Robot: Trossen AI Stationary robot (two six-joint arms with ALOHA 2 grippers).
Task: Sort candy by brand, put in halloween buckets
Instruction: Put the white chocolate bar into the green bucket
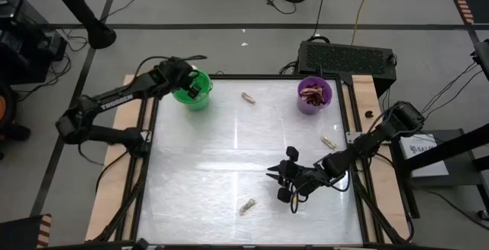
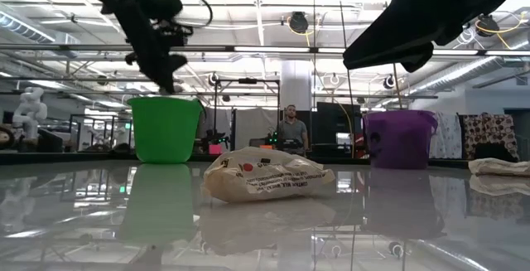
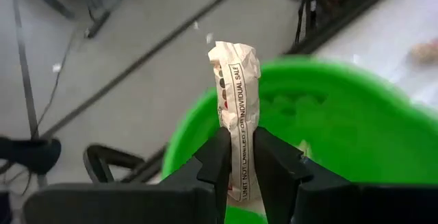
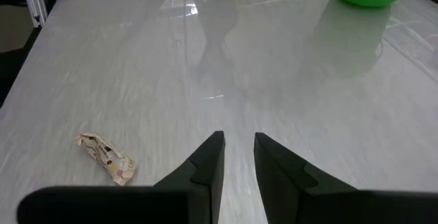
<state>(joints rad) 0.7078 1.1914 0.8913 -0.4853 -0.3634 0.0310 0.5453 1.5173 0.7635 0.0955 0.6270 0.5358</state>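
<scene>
My left gripper (image 1: 197, 88) hangs over the bright green bucket (image 1: 191, 93), shut on a pale tan-cream candy (image 3: 236, 94). In the low view it sits just above the green bucket's rim (image 2: 166, 99). The purple bucket (image 1: 314, 95) at the far right holds dark red-brown bars (image 1: 312, 92). Three pale candies lie flat on the table: one between the buckets (image 1: 248, 97), one near the right edge (image 1: 328, 141), one near the front (image 1: 246, 206). My right gripper (image 1: 281, 183) hovers open, right of that front candy (image 4: 106, 157), touching nothing. My left gripper pinches the pale candy's lower half (image 3: 239, 159) between its two fingers (image 3: 215, 159). The candy lies along the fingers and its crumpled free end (image 3: 233, 53) sticks out past the fingertips. It is lifted clear, above the green bucket's opening (image 3: 328, 128).
The white table top (image 1: 229, 150) has a dark frame with wooden strips on both sides. A dark box (image 1: 348, 55) stands beyond the purple bucket. Cables lie on the floor around the table. A person (image 2: 290, 130) stands far off in the room behind.
</scene>
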